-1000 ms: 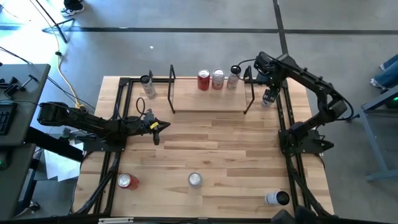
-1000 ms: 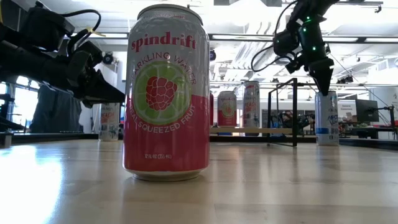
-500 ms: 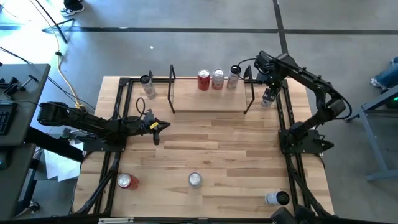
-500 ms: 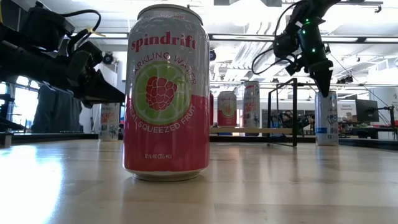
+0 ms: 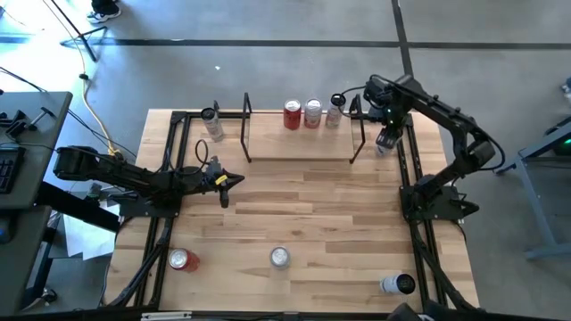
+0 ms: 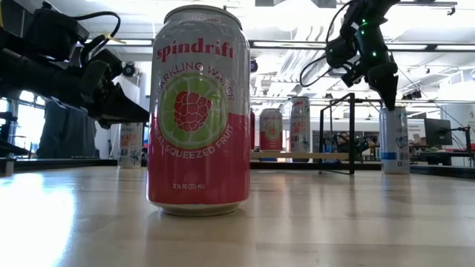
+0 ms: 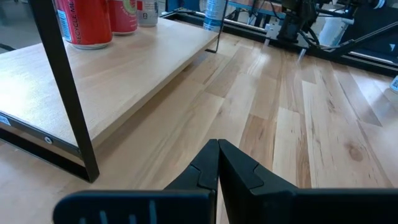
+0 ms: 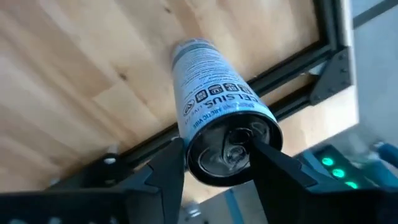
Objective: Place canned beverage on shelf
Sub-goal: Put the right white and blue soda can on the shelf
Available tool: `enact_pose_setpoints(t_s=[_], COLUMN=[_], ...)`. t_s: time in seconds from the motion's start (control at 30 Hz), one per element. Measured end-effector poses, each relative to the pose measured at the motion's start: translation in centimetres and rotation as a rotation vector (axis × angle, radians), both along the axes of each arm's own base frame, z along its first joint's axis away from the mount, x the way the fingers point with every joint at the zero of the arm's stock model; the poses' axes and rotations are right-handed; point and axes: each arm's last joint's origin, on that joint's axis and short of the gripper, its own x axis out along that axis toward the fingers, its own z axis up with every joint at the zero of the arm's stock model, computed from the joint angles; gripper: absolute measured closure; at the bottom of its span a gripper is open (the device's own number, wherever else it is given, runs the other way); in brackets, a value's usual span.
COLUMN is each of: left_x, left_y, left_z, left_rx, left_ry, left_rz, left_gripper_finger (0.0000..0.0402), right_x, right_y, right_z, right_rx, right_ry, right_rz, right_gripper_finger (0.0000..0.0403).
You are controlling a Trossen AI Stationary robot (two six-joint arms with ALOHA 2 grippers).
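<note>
Right gripper (image 8: 217, 163): over the table's far right edge, just outside the shelf's right end frame; fingers partly spread, straddling the rim of an upright white Celsius can (image 8: 214, 118); firm grasp not discernible
Left gripper (image 7: 218, 163): fingers pressed together, empty; hovering above bare boards at mid-left
Shelf (image 5: 299, 147): far centre of table; three cans (image 5: 311, 112) standing along its back edge
Table (image 5: 303, 205): light wood planks, black rails; loose cans near the front edge, a spindrift can (image 6: 196, 111) closest to the low camera
Room: grey floor, bright ceiling lights, desk at left
</note>
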Motion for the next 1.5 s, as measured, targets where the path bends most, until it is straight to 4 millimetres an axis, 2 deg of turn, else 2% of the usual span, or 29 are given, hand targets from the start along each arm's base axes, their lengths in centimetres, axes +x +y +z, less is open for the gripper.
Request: enact_pose_setpoints(t_s=[0.17,0.7,1.13,1.27,1.5], left_x=[0.0,0.0,0.0,0.0,0.0], left_y=[-0.1,-0.7,-0.7,-0.7,-0.7], left_z=[0.0,0.0,0.0,0.0,0.0], left_rx=[-0.006,0.003,-0.005,-0.009,-0.012], left_ry=[-0.002,0.000,-0.003,-0.004,-0.005], left_rz=[-0.002,-0.037,-0.033,-0.032,-0.031], left_gripper_finger=[0.0401,0.0401,0.0401,0.0401,0.0401], right_x=[0.9,3.1,2.8,2.4,1.4], right_y=[0.6,2.5,3.3,3.4,1.7], right_z=[0.7,0.8,1.0,1.5,1.5], right_rx=[0.026,-0.030,-0.045,-0.078,-0.084], right_ry=[-0.071,-0.055,0.007,0.009,-0.011], right_rz=[-0.016,0.042,-0.086,-0.085,-0.017], right_gripper_finger=[0.0254,0.0260,0.0151,0.0143,0.0141])
